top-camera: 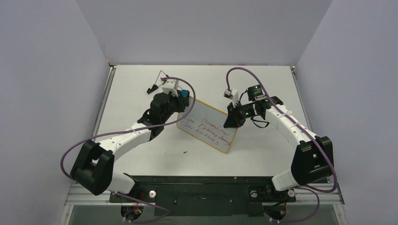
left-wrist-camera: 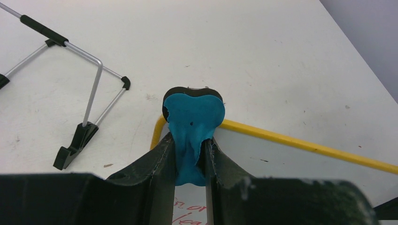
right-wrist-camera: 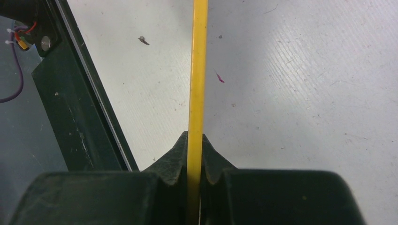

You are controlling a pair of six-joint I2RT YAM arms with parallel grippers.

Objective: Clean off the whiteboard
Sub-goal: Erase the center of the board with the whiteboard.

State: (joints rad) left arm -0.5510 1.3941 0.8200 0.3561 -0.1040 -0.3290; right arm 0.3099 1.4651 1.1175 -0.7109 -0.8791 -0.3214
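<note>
The whiteboard (top-camera: 209,125) is held up above mid-table, white with a yellow rim and red handwriting. My left gripper (top-camera: 183,97) is shut on the blue eraser (top-camera: 186,93), held at the board's far left corner. In the left wrist view the eraser (left-wrist-camera: 195,124) is squeezed between my fingers, its black underside at the yellow rim (left-wrist-camera: 300,143); red writing shows between the fingers. My right gripper (top-camera: 233,119) is shut on the board's right edge. In the right wrist view the yellow rim (right-wrist-camera: 197,70) runs straight up from between the closed fingers (right-wrist-camera: 195,154).
A thin wire stand with black feet (top-camera: 158,80) lies at the back left, also in the left wrist view (left-wrist-camera: 84,93). The dark base plate (top-camera: 197,187) runs along the near edge. Grey walls close in the table on three sides.
</note>
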